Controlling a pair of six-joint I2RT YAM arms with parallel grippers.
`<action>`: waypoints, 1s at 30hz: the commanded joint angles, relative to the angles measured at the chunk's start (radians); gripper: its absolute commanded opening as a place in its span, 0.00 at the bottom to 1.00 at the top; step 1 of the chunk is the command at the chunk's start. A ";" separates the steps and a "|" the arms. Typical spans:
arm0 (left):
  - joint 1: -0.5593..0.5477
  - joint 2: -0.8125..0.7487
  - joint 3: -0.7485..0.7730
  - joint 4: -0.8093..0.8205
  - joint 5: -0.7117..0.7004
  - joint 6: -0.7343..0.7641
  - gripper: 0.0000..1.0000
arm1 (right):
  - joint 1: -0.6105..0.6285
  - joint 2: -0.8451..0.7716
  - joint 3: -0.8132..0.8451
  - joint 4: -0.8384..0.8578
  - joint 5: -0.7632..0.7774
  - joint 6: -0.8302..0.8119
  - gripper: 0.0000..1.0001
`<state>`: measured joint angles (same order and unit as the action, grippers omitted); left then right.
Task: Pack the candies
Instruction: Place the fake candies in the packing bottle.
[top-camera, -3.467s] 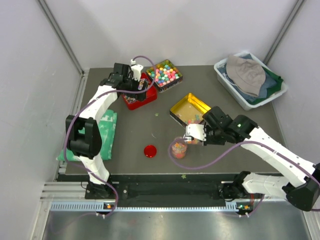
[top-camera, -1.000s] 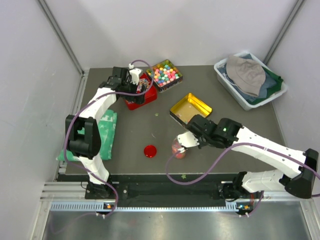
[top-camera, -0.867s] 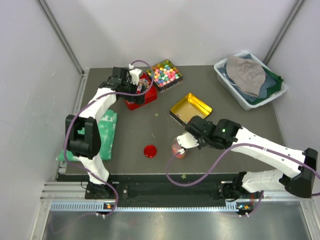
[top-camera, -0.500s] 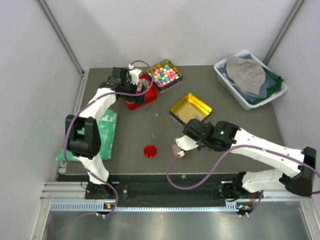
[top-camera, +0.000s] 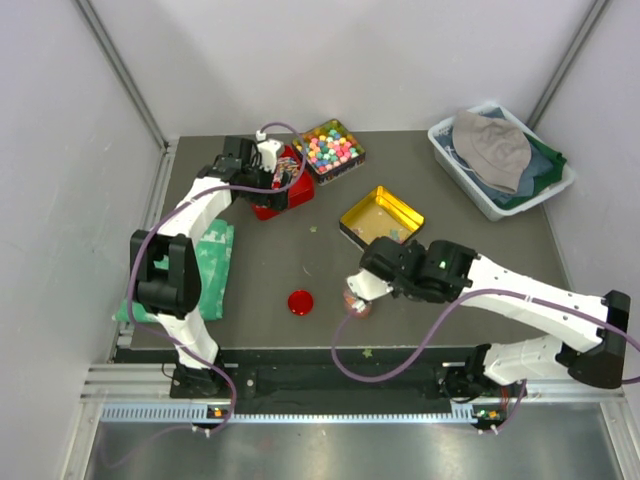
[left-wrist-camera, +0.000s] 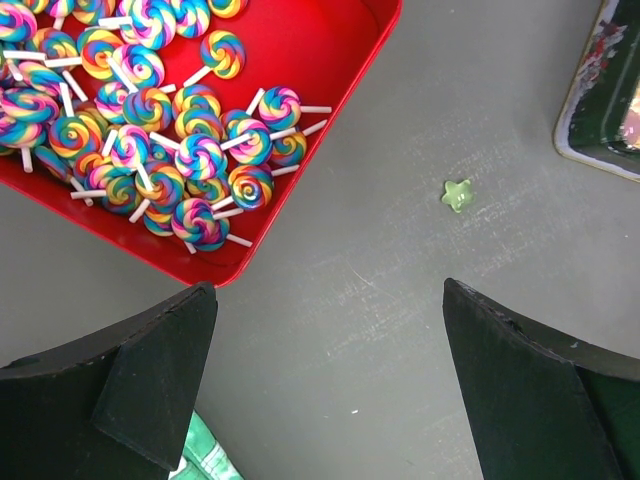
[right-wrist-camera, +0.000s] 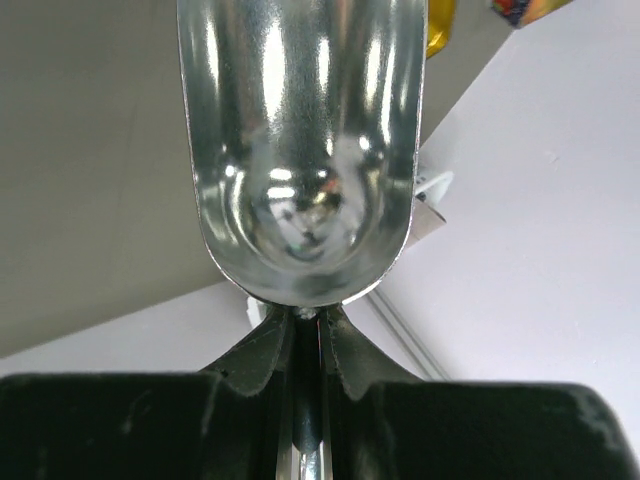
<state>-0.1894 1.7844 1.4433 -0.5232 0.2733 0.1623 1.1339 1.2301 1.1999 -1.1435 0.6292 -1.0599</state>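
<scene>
No legible text, label, brand, number or sign on anything.

Left tool (left-wrist-camera: 325, 290) stands wide apart; right tool (right-wrist-camera: 305, 318) is pinched tight.

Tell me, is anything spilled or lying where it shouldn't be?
Yes. A small green star-shaped candy lies loose on the bare table, apart from the red tray of lollipops and outside every container, so it looks spilled.

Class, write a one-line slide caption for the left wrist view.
Open left claw near a red tray of swirl lollipops; one green star candy lies loose on the table.
</scene>
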 joint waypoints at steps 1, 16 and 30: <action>0.005 -0.071 -0.001 0.046 0.044 0.009 0.99 | -0.069 0.025 0.191 -0.010 -0.100 0.047 0.00; -0.038 -0.016 0.029 0.040 0.107 0.017 0.99 | -0.671 0.367 0.357 0.243 -0.525 0.293 0.00; -0.235 0.280 0.300 0.094 0.053 -0.004 0.99 | -0.671 0.322 0.215 0.277 -0.387 0.219 0.00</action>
<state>-0.3897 1.9961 1.6180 -0.4747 0.3286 0.1669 0.4664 1.6398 1.4693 -0.8978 0.2070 -0.8204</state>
